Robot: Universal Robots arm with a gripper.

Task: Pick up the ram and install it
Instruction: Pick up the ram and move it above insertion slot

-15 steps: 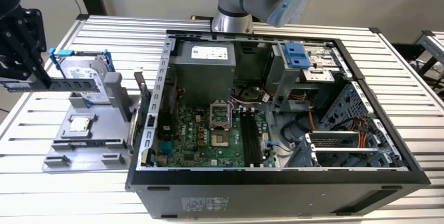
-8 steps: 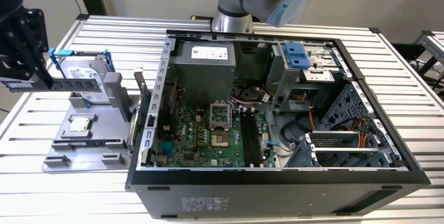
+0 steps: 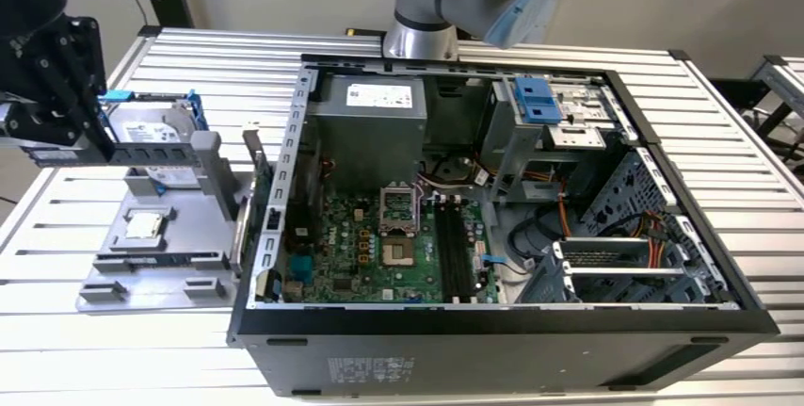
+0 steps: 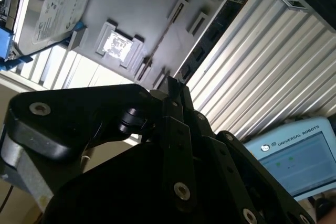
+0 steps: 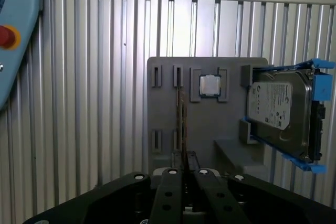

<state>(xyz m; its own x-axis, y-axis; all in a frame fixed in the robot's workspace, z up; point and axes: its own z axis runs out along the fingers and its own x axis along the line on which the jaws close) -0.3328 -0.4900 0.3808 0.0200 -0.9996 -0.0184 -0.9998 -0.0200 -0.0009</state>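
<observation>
Slatted metal table (image 3: 741, 142) — open computer case (image 3: 503, 359), grey parts tray (image 3: 169, 272) alongside

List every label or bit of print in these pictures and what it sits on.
Hard drive: white label, print too small to read.
Power supply: white label, unreadable.
Computer case: sticker on its outer wall, unreadable.
Square chip: markings blurred.
Pendant: maker's mark above its screen; screen text blurred.

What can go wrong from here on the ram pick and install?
1. The ram is held in the closed fingers, a thin piece; a hand slightly off the slot's line may knock it askew.
2. The square chip sits in the tray below and could get bumped.
3. The motherboard slots lie deep inside the case, so entry looks tight.
</observation>
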